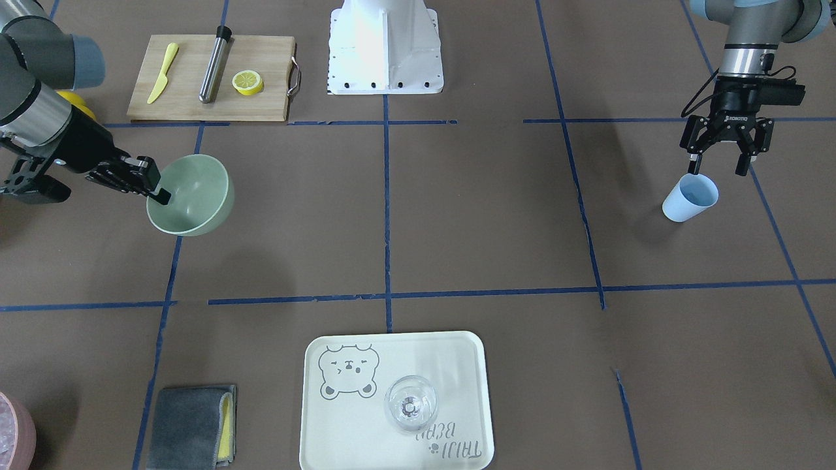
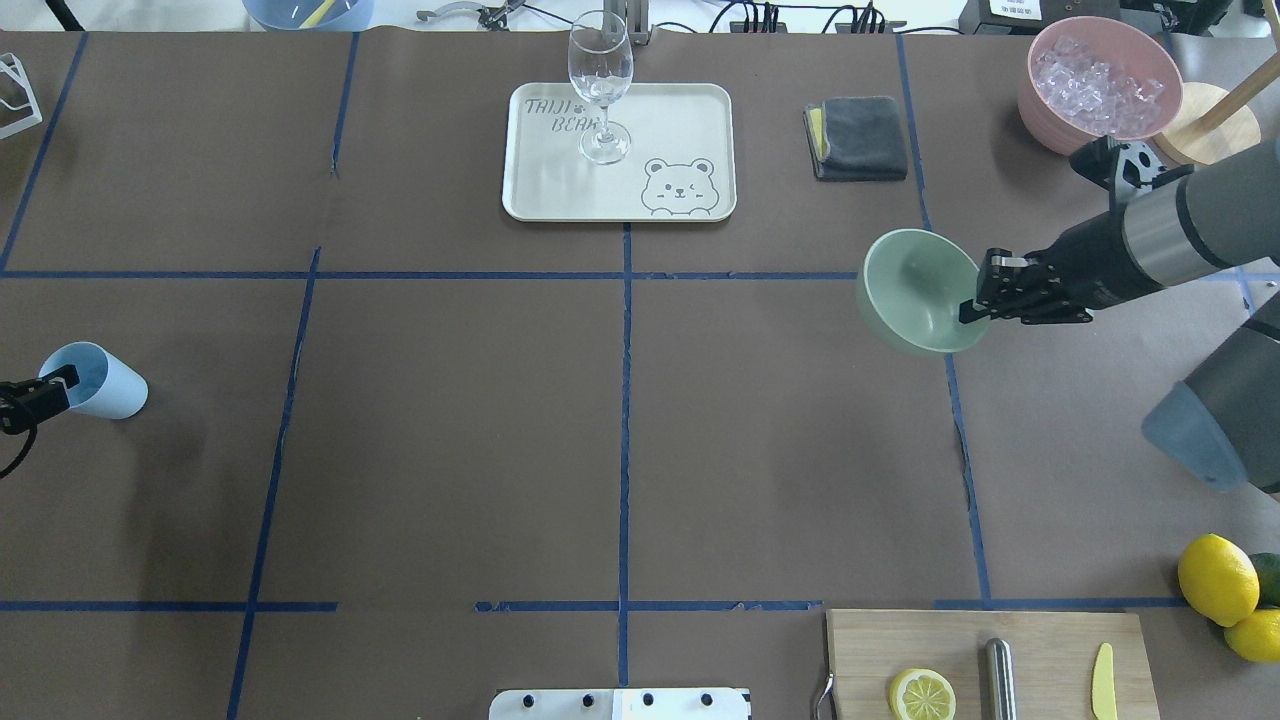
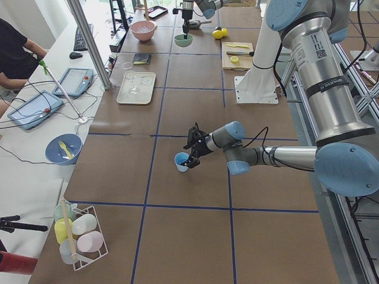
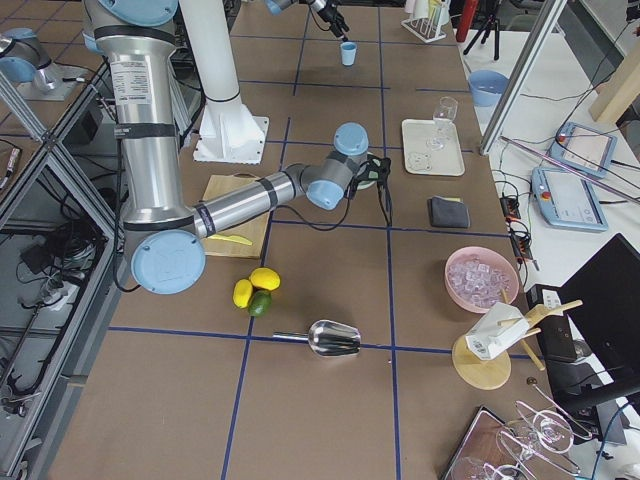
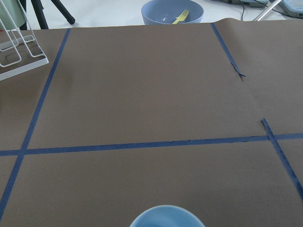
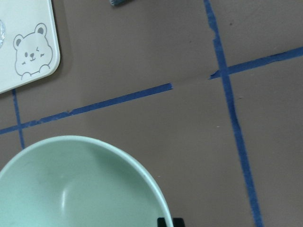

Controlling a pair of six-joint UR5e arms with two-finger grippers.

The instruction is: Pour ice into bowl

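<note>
The pale mint-green bowl [image 1: 196,205] [image 2: 915,285] is tilted, its rim pinched by my right gripper [image 1: 160,190] [image 2: 975,308], which is shut on it. The bowl's inside [image 6: 71,189] is empty. The ice [image 2: 1100,80] lies as several clear cubes in the pink container [image 2: 1045,110] at the far right, apart from the bowl. My left gripper [image 1: 718,168] [image 3: 192,155] is open right at the rim of the upright light blue cup [image 1: 686,203] [image 2: 110,388] [image 5: 168,217]. I see no ice in the cup.
A white bear tray [image 2: 680,120] holds a clear wine glass [image 2: 600,90]. A grey cloth [image 2: 860,140] lies beside it. A cutting board [image 1: 196,98] carries a lemon half, a yellow knife and a metal rod. Lemons [image 2: 1215,578] and a metal scoop [image 4: 335,338] lie nearby.
</note>
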